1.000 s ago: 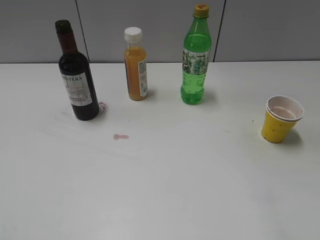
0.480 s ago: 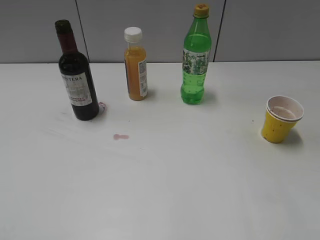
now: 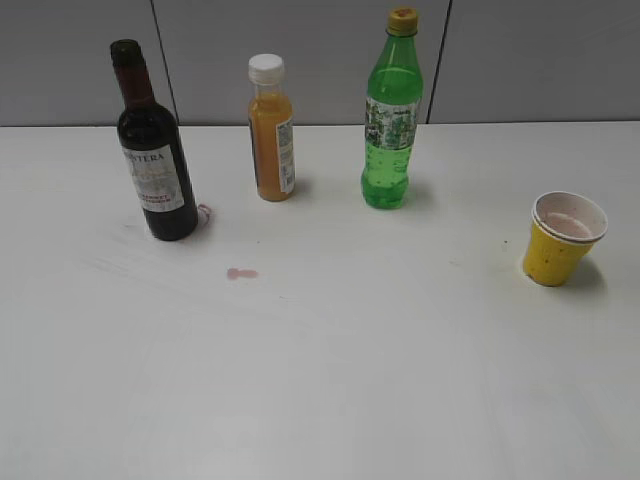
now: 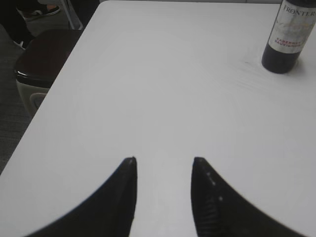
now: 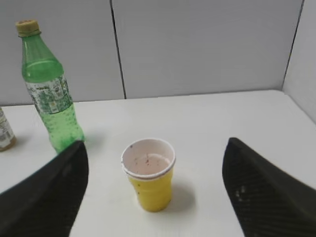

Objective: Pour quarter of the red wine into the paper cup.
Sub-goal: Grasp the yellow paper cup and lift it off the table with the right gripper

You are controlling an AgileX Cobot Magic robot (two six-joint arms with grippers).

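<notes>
The red wine (image 3: 152, 150), a dark bottle with a red foil neck and white label, stands upright at the table's back left; its lower half shows in the left wrist view (image 4: 290, 35). The yellow paper cup (image 3: 560, 240) with a pink-stained inside stands at the right. My left gripper (image 4: 163, 160) is part shut and empty, well above the table well short of the wine. My right gripper (image 5: 155, 145) is open wide, with the paper cup (image 5: 149, 175) standing between and just beyond its fingers, untouched. Neither gripper shows in the exterior view.
An orange juice bottle (image 3: 271, 130) and a green soda bottle (image 3: 391, 115) stand at the back middle. A small pink spill (image 3: 240, 273) lies in front of the wine. A dark bin (image 4: 42, 64) stands off the table's left edge.
</notes>
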